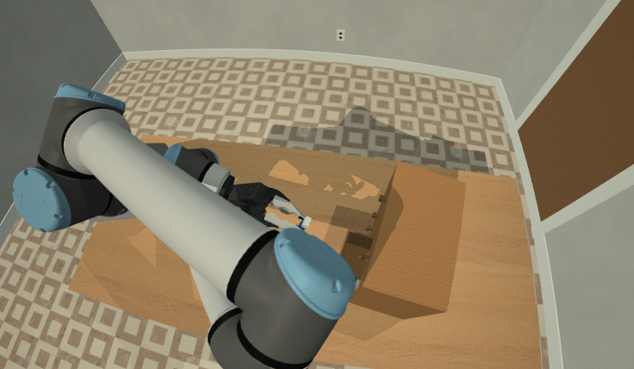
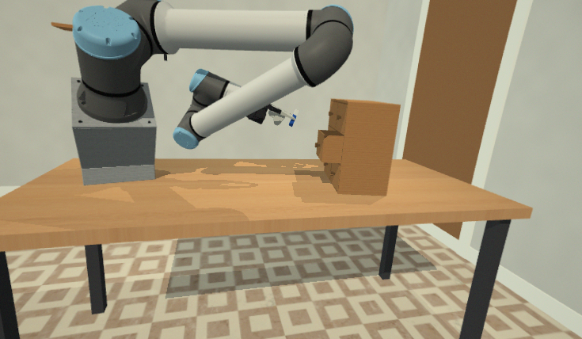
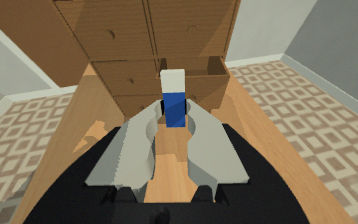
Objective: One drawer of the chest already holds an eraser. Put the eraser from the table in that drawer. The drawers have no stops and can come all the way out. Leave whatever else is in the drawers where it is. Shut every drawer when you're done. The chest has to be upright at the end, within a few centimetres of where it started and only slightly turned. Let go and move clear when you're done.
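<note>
My gripper (image 1: 302, 223) (image 2: 291, 118) (image 3: 174, 100) is shut on a blue and white eraser (image 1: 306, 222) (image 2: 292, 119) (image 3: 175, 112), white end pointing away from the palm. It holds the eraser above the table, in front of the chest (image 1: 419, 228) (image 2: 368, 147) and short of it. The chest stands upright. One drawer (image 1: 353, 263) (image 2: 331, 148) (image 3: 207, 86) in its middle row, on the right in the wrist view, is pulled partly out; the others look shut. A small white and green thing (image 1: 357, 284) shows by that drawer, mostly hidden behind the arm.
The table (image 1: 488, 275) (image 2: 242, 210) carries the chest and the arm's base (image 2: 113, 147). The arm's elbow (image 1: 314, 275) (image 2: 330, 46) hangs high and covers part of the open drawer in the top view. Several small knobs stick out from the chest's front.
</note>
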Robot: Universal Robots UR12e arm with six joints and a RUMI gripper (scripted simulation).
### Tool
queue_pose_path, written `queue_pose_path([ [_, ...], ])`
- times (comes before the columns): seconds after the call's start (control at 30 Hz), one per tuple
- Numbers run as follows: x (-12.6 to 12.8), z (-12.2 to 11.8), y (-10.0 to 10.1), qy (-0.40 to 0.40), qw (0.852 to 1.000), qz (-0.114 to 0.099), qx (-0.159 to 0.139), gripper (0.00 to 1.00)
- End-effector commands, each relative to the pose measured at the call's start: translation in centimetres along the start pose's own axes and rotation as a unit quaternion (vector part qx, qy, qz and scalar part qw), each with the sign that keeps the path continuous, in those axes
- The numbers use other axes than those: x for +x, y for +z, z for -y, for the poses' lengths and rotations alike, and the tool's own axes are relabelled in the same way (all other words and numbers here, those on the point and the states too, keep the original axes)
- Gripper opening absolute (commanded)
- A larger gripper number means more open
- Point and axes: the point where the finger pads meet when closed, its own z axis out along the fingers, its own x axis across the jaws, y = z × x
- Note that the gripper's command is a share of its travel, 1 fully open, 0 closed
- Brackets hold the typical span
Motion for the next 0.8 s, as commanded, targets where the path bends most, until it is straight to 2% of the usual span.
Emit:
queue_pose_path([
  [0.0,0.0,0.3,0.6,0.000,1.000,0.000,0.000,0.11],
  [0.77,0.0,1.6,4.3,0.000,1.000,0.000,0.000,0.11],
])
